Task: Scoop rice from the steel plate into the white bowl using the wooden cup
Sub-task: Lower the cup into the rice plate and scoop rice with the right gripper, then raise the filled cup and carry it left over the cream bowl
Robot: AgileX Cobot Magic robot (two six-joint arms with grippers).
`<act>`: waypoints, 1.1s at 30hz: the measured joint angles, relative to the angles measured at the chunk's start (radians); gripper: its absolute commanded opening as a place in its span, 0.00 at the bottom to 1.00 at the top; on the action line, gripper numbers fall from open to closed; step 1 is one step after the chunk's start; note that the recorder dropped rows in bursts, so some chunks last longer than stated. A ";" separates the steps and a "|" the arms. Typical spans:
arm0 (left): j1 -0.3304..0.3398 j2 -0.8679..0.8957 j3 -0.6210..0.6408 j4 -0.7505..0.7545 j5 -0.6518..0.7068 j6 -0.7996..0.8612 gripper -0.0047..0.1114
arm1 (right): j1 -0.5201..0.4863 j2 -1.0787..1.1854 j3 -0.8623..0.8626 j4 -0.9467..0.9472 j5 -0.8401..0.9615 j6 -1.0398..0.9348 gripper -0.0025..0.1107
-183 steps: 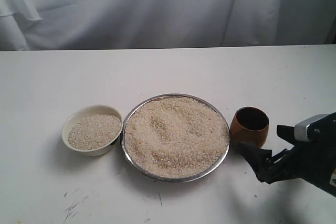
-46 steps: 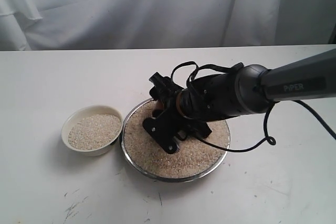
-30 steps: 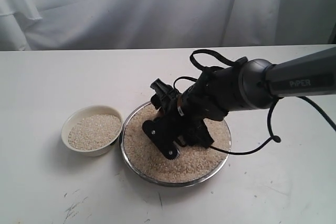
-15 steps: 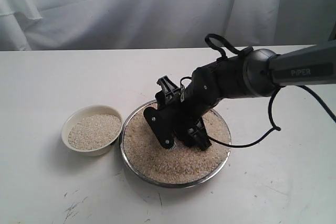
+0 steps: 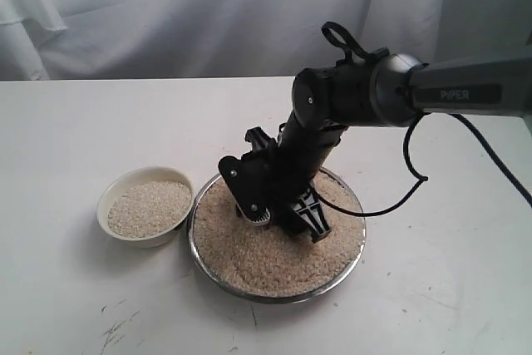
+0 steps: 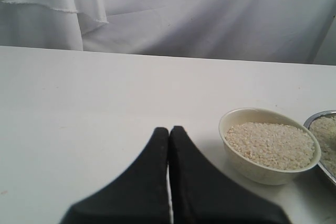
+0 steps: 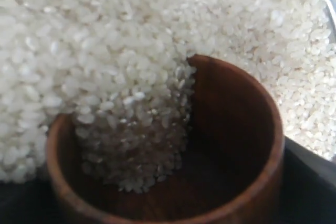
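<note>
Right gripper (image 5: 278, 205) pinches the wooden cup (image 7: 231, 129), tipped mouth-first and part-filled in the rice (image 7: 105, 51) on the steel plate (image 5: 363, 234); white bowl (image 5: 137, 239) sits just beside the plate at nine o'clock; left gripper (image 6: 168, 132) idle, jaws pressed together.

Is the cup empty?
No, a heap of rice lies inside the cup, covering part of its dark interior.
</note>
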 measured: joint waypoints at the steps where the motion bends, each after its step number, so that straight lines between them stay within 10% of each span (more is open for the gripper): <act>1: 0.000 0.000 0.000 0.000 0.000 0.000 0.04 | 0.000 0.002 -0.010 0.005 0.013 0.000 0.02; 33: 0.000 0.000 0.000 0.000 0.000 0.000 0.04 | 0.034 0.008 -0.286 0.000 0.150 0.145 0.02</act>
